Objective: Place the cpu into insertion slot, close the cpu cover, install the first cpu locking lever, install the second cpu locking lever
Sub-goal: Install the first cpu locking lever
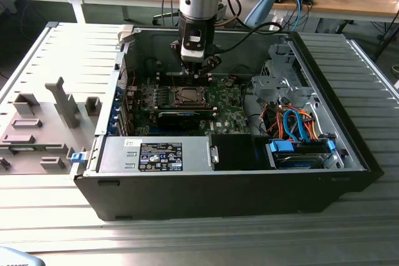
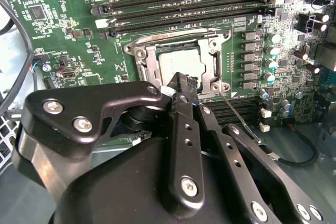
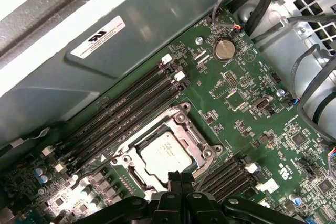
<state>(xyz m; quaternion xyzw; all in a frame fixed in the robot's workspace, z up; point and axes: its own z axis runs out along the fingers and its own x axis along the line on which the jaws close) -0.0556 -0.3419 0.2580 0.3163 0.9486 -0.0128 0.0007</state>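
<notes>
Setting: ribbed grey bench (image 1: 56,216) carrying an open computer case (image 1: 349,154); wooden desks with cables behind; a grey fixture tray (image 1: 37,123) lies toward the exterior view's left.
Board: green motherboard (image 1: 224,116) lies flat on the case floor, long black memory slots (image 3: 126,114) running along two opposite sides of the socket.
Insertion slot: silver-rimmed square socket, insertion slot (image 3: 168,145), mid-board.
Cpu: cpu (image 3: 163,153) with pale metal face sits inside the slot, apparently flat and square to the rim; seen in both wrist views (image 2: 181,64).
Cpu cover: cpu cover (image 2: 210,72), a metal frame, seems to lie down around the chip; whether it is fully latched I cannot tell.
Locking levers: a thin wire lever (image 2: 239,116) runs away from one socket corner and appears free, not hooked.
End effector: end effector (image 2: 178,85) hangs just above the socket's near edge, fingertips pressed together, pinching nothing visible.
Key relation: the socket lies directly below and slightly ahead of the fingertips; the lever's long axis runs diagonally away from the socket.
Hidden: the near socket edge and the second lever sit behind the fingers.
</notes>
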